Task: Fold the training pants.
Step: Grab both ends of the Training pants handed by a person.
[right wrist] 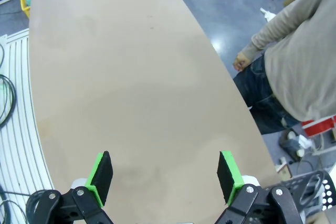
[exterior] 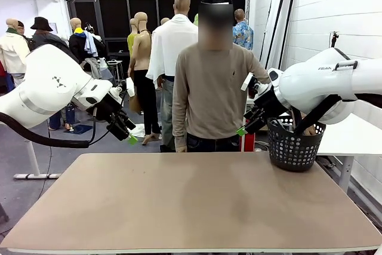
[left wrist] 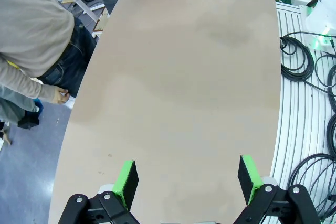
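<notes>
Left hand [left wrist: 188, 179]: fingers spread wide, pinching nothing; hung in the air off the bench's [exterior: 191, 201] 10 o'clock corner.
Right hand [right wrist: 165, 174]: fingers spread wide, pinching nothing; hung at 2 o'clock, just beside the basket [exterior: 293, 144].
Bench: tan top lay below both hands.
Basket: black mesh, stood on the bench's 2 o'clock corner.
Person [exterior: 209, 94]: stood at 12 o'clock by the far edge, one arm down, the other reaching into the basket.
Pants: their place could not be told.

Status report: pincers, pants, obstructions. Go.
Left pincer open, right pincer open, both above the table. Folding not begun. Black basket at far right corner; person at far edge.
</notes>
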Available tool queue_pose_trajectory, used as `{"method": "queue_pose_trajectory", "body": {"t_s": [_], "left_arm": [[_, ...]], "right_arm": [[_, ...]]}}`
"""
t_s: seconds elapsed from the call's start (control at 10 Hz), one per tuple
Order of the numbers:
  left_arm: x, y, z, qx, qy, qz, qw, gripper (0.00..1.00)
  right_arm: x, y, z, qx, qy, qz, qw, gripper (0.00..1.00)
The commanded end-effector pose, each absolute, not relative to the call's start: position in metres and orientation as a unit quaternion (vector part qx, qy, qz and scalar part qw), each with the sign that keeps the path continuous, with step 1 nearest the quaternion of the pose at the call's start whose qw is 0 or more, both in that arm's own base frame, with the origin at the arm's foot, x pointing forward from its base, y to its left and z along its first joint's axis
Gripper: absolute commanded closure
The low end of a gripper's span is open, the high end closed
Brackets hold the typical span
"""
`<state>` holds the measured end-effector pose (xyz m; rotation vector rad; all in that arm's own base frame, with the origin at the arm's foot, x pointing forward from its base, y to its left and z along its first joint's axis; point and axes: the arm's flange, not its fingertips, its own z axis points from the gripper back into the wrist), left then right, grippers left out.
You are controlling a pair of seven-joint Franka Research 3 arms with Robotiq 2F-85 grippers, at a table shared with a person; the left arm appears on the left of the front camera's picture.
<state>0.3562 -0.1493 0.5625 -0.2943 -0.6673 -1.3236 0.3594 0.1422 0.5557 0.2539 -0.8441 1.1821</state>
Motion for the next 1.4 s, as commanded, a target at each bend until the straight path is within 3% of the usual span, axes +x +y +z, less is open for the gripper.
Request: {"method": "queue_pose_trajectory", "body": {"t_s": [0.0, 1.3], "left_arm": [[0.3573, -0.1477, 0.5633, -0.142, -0.303, -0.603, 0.724, 0.00], [0.3573, -0.1477, 0.5633, -0.142, -0.303, -0.603, 0.724, 0.00]], "right_arm": [[0.3600, 0.1418, 0.5552, 0.115, -0.384, 0.544, 0.737, 0.00], [0.3600, 0.1418, 0.5552, 0.115, -0.384, 0.544, 0.737, 0.00]]}}
